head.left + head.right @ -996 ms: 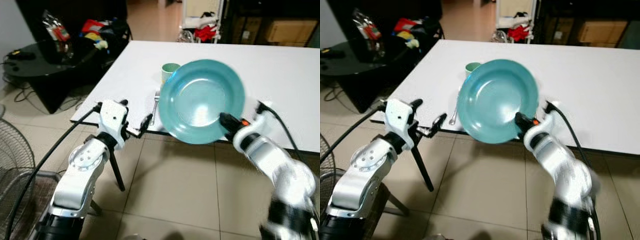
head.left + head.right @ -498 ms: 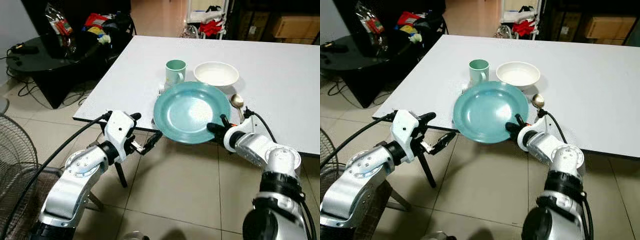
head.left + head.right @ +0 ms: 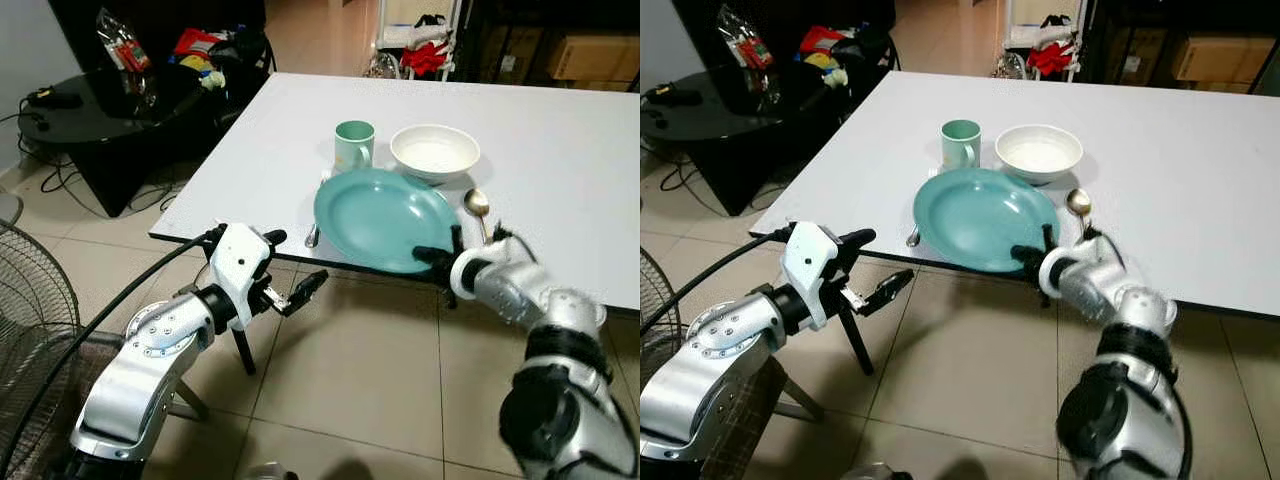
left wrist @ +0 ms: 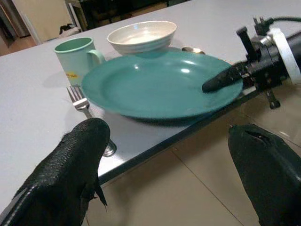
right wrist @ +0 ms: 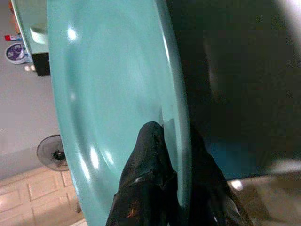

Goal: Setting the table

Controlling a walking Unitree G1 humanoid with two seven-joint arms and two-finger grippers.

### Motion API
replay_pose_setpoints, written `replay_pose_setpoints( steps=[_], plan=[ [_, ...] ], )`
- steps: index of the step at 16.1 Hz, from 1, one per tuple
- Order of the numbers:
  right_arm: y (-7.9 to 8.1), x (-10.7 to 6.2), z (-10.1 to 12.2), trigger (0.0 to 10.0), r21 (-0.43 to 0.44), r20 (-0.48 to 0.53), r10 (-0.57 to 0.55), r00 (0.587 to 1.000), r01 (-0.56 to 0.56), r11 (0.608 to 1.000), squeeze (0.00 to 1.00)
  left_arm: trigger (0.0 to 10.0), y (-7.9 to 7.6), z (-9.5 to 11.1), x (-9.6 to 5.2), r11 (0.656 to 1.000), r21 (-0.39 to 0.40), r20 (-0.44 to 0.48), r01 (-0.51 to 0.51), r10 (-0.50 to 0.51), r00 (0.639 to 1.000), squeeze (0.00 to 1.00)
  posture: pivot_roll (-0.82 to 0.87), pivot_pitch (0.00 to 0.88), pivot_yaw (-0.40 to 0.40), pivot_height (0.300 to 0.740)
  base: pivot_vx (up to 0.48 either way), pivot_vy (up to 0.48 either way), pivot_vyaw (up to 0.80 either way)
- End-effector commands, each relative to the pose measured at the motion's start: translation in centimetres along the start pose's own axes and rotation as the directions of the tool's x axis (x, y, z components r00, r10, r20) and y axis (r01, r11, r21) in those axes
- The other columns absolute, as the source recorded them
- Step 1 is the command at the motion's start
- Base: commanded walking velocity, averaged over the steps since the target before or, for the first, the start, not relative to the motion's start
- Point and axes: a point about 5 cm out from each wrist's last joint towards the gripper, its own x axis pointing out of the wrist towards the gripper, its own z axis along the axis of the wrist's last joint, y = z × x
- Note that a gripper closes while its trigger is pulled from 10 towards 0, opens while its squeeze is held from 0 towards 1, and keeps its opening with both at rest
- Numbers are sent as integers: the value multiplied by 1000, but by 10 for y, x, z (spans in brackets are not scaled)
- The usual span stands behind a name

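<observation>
A teal plate (image 3: 385, 215) lies almost flat on the white table (image 3: 560, 150) at its front edge, with a fork (image 3: 315, 235) on its left and a spoon (image 3: 477, 205) on its right. Behind the plate (image 4: 162, 84) stand a green mug (image 3: 353, 145) and a white bowl (image 3: 434, 152). My right gripper (image 3: 437, 258) is shut on the plate's near rim, one finger (image 5: 150, 174) on top and one underneath. My left gripper (image 3: 290, 263) hangs open in front of the table edge, left of the plate and higher than it, holding nothing.
A black round side table (image 3: 90, 110) with cables and bags stands at the left. A wire fan (image 3: 30, 310) is on the tiled floor by my left arm. Red cloth (image 3: 425, 55) and cardboard boxes (image 3: 590, 55) sit beyond the table's far side.
The plate came down from upright, facing me, to nearly flat on the table edge, still in my right gripper. The bowl and spoon behind it came into sight.
</observation>
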Motion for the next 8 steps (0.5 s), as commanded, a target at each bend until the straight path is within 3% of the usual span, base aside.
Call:
replay_pose_setpoints(
  steps=[1, 3, 4, 5, 7, 8],
  plan=[
    [10, -1, 4, 10000, 19, 8, 20, 1000, -21, 1000, 0, 10000, -2, 4, -1, 1000, 12, 1, 22, -22, 1000, 0, 40, 0, 69, 740, 0, 0, 0],
    [13, -2, 9, 10000, 3, 32, 1, 999, -1, 1000, 0, 10000, -3, 4, -1, 1000, 11, 0, 26, -26, 1000, 0, 40, 0, 69, 740, 0, 0, 0],
    [13, -2, 12, 10000, -22, 50, -23, 999, 24, 999, 51, 10000, -3, 4, -1, 1000, 8, 1, 28, -28, 1000, 0, 42, 0, 68, 740, 0, 0, 0],
    [13, -1, 13, 10000, -29, 51, -28, 998, 30, 999, 278, 10000, -3, 4, -1, 1000, 7, 0, 28, -28, 1000, 0, 43, 0, 66, 740, 0, 0, 0],
    [13, 0, 14, 10000, -36, 50, -30, 998, 32, 999, 1000, 10000, -4, 3, -1, 1000, 5, -1, 25, -25, 1000, 0, 45, 0, 63, 740, 0, 0, 0],
    [12, 0, 15, 10000, -36, 53, -35, 998, 37, 999, 1000, 10000, -3, 3, -2, 1000, 5, -1, 22, -22, 1000, 0, 47, 0, 62, 740, 0, 0, 0]
  ],
)
